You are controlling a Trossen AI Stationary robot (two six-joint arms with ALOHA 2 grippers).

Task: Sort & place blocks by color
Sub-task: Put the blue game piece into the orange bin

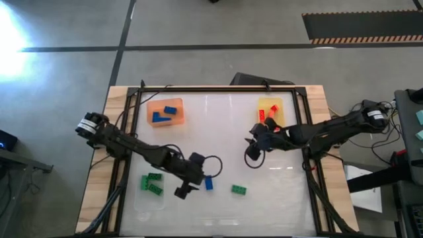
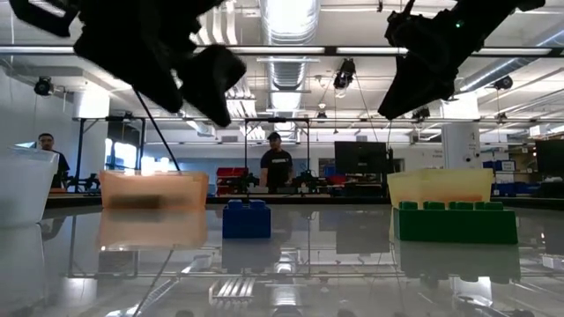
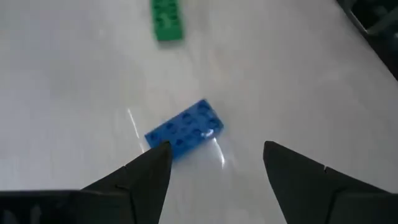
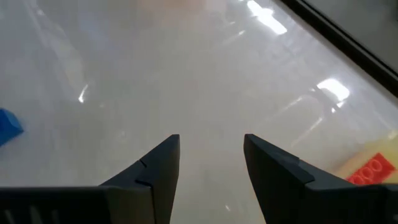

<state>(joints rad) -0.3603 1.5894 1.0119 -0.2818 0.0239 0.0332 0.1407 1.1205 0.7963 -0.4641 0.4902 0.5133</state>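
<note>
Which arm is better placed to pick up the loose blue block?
Left. The left gripper is open just short of the blue block, while the right gripper is empty near the yellow tray.

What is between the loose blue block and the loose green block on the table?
Nothing. In the high view, only bare white table lies between the blue block and the green block. The left wrist view shows the same empty stretch.
</note>
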